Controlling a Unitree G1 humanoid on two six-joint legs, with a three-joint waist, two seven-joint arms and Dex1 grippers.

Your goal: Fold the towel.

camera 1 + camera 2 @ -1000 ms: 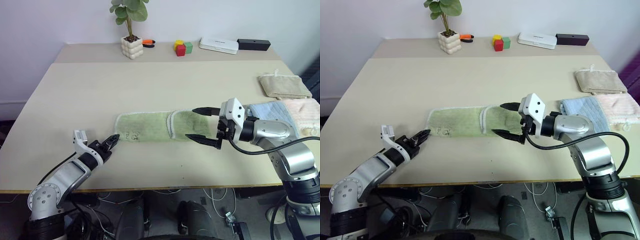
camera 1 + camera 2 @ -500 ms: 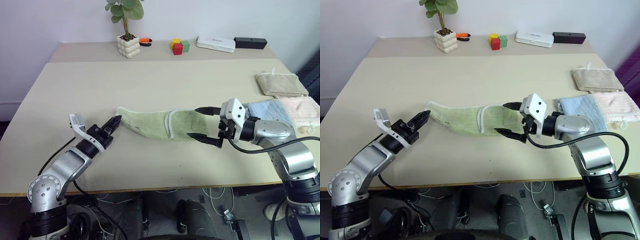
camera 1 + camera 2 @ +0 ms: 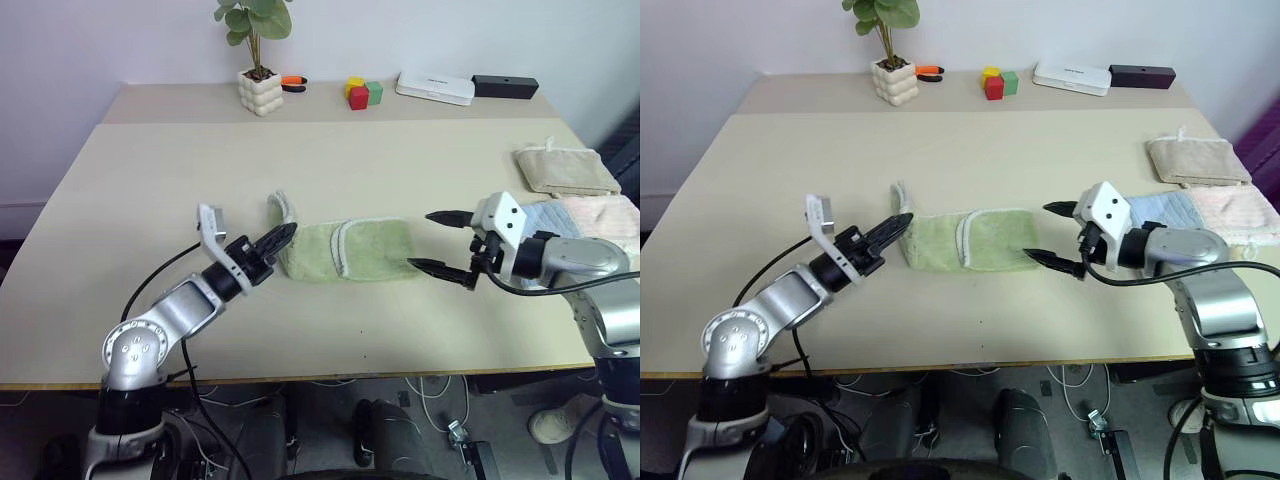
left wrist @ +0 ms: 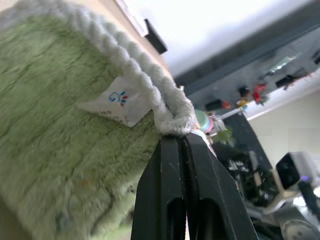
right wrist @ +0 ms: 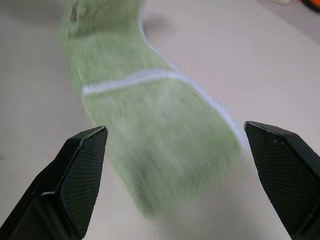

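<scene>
The light green towel point(image 3: 365, 250) lies as a folded strip in the middle of the table point(image 3: 300, 160), with whitish edging across it. Its left end is lifted off the surface and curls upward. My left gripper point(image 3: 281, 236) is shut on that raised end; the left wrist view shows the fingertips point(image 4: 176, 150) pinching the white edging of the towel point(image 4: 60, 145) beside a small white label. My right gripper point(image 3: 443, 242) hovers open just right of the towel's right end, with nothing between its fingers. In the right wrist view the towel point(image 5: 160, 130) lies ahead of the spread fingers.
Folded light blue point(image 3: 545, 215), pink point(image 3: 605, 212) and beige point(image 3: 565, 170) towels lie at the table's right edge. Along the back stand a potted plant point(image 3: 262, 75), coloured blocks point(image 3: 365, 95), a white box point(image 3: 437, 89) and a black box point(image 3: 505, 87).
My left gripper has carried the towel's left end up and to the right, so the strip is much shorter. My right gripper has drawn back to the right, off the towel.
</scene>
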